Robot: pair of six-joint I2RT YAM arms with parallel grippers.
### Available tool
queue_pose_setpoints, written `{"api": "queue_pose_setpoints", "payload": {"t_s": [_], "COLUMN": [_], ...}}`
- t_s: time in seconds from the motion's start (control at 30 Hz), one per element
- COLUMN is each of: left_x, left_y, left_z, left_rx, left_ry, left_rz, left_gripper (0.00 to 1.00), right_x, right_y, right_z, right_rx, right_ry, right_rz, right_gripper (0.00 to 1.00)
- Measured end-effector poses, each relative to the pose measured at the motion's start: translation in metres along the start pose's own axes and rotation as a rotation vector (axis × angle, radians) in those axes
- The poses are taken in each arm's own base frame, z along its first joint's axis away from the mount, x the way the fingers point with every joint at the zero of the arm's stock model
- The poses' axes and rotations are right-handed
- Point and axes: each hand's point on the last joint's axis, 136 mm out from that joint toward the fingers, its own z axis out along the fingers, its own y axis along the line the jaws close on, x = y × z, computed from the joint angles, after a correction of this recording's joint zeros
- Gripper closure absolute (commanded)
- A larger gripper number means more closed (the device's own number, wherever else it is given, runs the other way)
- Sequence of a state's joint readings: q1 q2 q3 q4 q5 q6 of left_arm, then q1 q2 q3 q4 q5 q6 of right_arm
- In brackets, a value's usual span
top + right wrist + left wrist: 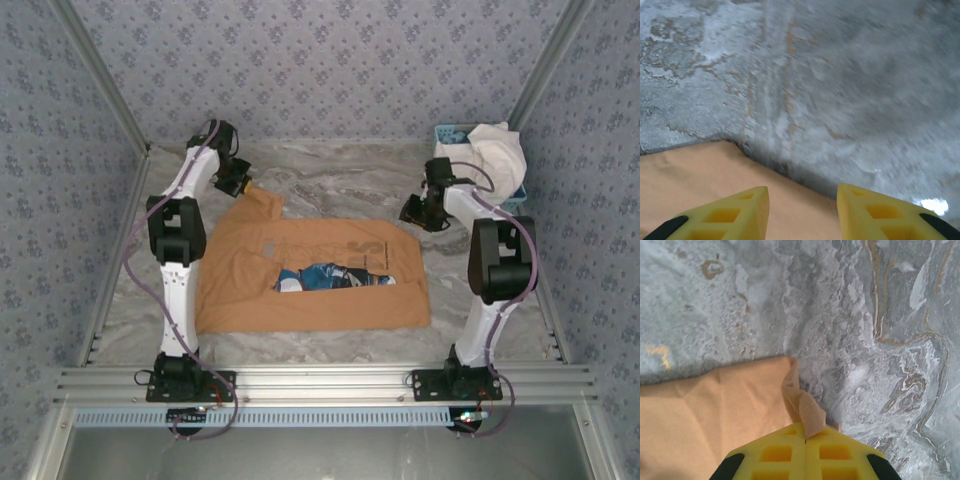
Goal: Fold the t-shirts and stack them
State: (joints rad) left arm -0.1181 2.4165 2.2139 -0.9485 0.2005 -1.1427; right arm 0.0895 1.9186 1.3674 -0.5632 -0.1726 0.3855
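From the top external camera, the tan-orange t-shirt (320, 285) lies spread across the middle of the marbled table (330, 170), partly folded, with its blue printed figure (330, 277) showing through a gap in the cloth. The left gripper (235, 182) sits at the shirt's far left corner, where a sleeve flap reaches toward it. The right gripper (418, 214) hangs just at the shirt's far right corner. From this height I cannot tell how far either one is spread. The white t-shirt (495, 150) is heaped in a light-blue basket (452, 132) at the table's far right corner, behind the right arm.

In the left wrist view, the left gripper (805, 432) has its yellow fingers (777, 452) pressed together, pinching a narrow strip of the tan-orange t-shirt's (710, 410) hem, which stands up out of the seam between them. The rest of the cloth lies flat to the left on the table (865, 315).

In the right wrist view, the right gripper (800, 200) is partly open, its fingers (740, 210) apart and nothing between them. The tan-orange t-shirt's (700, 170) corner lies directly beneath, its edge running across the gap onto the table (840, 75). Whether the tips touch the cloth I cannot tell.
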Motion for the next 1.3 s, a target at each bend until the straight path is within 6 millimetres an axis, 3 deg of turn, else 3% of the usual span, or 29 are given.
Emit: {"api": "queue_pose_setpoints", "payload": {"t_s": [0.1,0.2,0.33,0.47,0.53,0.73,0.83,0.93,1.1,1.2,1.3], "left_x": [0.005,0.009,0.011,0.014,0.015,0.025,0.034,0.051,0.089,0.11,0.124], "left_y": [0.005,0.004,0.001,0.005,0.006,0.018,0.028,0.055,0.12,0.157,0.183], "left_z": [-0.006,-0.013,-0.018,-0.018,-0.018,-0.026,-0.043,-0.07,-0.117,-0.134,-0.148], "left_rx": [-0.013,-0.007,0.006,-0.006,-0.01,-0.04,-0.049,-0.07,-0.093,-0.102,-0.095], "left_ry": [0.012,0.021,0.029,0.044,0.047,0.064,0.064,0.066,0.07,0.076,0.069], "left_rz": [0.022,0.042,0.067,0.087,0.099,0.126,0.139,0.144,0.125,0.094,0.064], "left_gripper": [1.0,1.0,1.0,1.0,1.0,1.0,1.0,1.0,1.0,1.0,1.0], "right_x": [-0.004,0.005,0.017,0.015,0.013,0.014,0.014,0.017,0.018,0.028,0.043], "right_y": [0.016,0.026,0.026,0.021,0.02,0.025,0.032,0.043,0.063,0.063,0.058], "right_z": [0.011,0.022,0.034,0.038,0.039,0.04,0.034,0.017,-0.019,-0.033,-0.041], "right_rx": [0.005,0.021,0.066,0.122,0.14,0.159,0.16,0.156,0.139,0.149,0.179], "right_ry": [0.003,0.03,0.075,0.082,0.083,0.077,0.05,0.009,-0.09,-0.118,-0.127], "right_rz": [-0.094,-0.169,-0.223,-0.269,-0.295,-0.377,-0.432,-0.481,-0.545,-0.563,-0.585], "right_gripper": [0.57,0.56,0.56,0.57,0.64,0.97,1.0,1.0,1.0,1.0,1.0]}}
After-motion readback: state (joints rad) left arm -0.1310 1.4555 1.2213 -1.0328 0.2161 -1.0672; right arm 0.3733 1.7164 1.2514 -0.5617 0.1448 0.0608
